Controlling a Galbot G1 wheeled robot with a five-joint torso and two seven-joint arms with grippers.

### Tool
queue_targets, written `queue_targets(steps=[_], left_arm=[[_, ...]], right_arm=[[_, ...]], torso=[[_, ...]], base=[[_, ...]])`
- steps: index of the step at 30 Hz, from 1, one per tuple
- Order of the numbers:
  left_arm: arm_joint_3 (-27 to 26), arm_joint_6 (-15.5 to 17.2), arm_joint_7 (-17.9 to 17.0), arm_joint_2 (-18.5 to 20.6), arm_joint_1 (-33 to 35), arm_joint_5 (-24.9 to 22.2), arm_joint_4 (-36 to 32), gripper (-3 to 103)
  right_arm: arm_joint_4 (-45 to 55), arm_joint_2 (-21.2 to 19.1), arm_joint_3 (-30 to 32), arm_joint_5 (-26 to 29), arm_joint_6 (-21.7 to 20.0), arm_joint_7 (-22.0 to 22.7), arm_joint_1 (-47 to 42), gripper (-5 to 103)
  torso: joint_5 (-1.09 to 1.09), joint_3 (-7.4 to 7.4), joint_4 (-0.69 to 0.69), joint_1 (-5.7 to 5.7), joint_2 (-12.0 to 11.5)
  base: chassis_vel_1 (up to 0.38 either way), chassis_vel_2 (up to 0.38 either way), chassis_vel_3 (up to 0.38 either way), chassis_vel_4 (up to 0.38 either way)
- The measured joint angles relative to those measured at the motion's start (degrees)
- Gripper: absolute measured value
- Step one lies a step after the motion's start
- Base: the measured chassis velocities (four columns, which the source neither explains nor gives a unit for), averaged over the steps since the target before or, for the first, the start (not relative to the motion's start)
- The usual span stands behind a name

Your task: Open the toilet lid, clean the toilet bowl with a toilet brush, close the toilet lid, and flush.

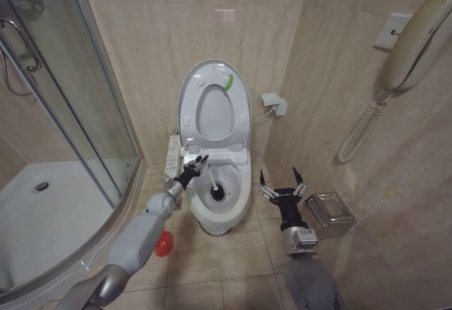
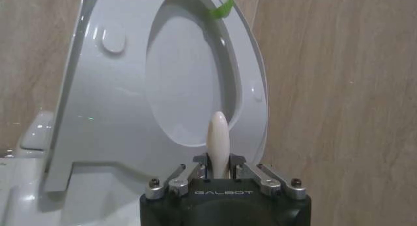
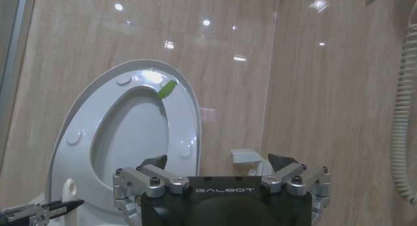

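The toilet lid (image 1: 214, 114) stands upright against the back wall with the seat ring raised in front of it; a green strip sits near its top. Below it the white toilet bowl (image 1: 242, 183) lies uncovered. My left gripper (image 1: 196, 163) hovers over the bowl's left rim, shut on the toilet brush (image 1: 210, 179), whose white handle slants down and whose dark head rests inside the bowl. In the left wrist view the handle end (image 2: 218, 135) pokes out between the closed fingers, facing the lid (image 2: 189, 89). My right gripper (image 1: 281, 183) hangs open to the right of the bowl, holding nothing, and faces the lid (image 3: 127, 133).
A red cup holder (image 1: 164, 243) sits on the floor left of the toilet, beside my left arm. The glass shower enclosure (image 1: 70, 133) bounds the left side. A metal box (image 1: 330, 211) is at the right wall, with a wall phone (image 1: 413, 34) above it. A button panel (image 1: 172, 156) flanks the seat.
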Motion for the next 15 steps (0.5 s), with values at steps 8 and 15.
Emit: queue_targets(steps=[8,15], left_arm=[[1.4,-0.2,0.2,0.2,-0.5,0.0,0.1,20],[1.7,-0.4,0.6,0.1,-0.8,0.5,0.5,20]], right_arm=[[0.0,0.0,0.0,0.0,0.0,0.0,0.0,100],[0.0,0.0,0.0,0.0,0.0,0.0,0.0,100]], torso=[[0.00,0.00,0.00,0.00,0.0],[0.00,0.00,0.00,0.00,0.0]], base=[[0.000,0.000,0.000,0.000],[0.000,0.000,0.000,0.000]])
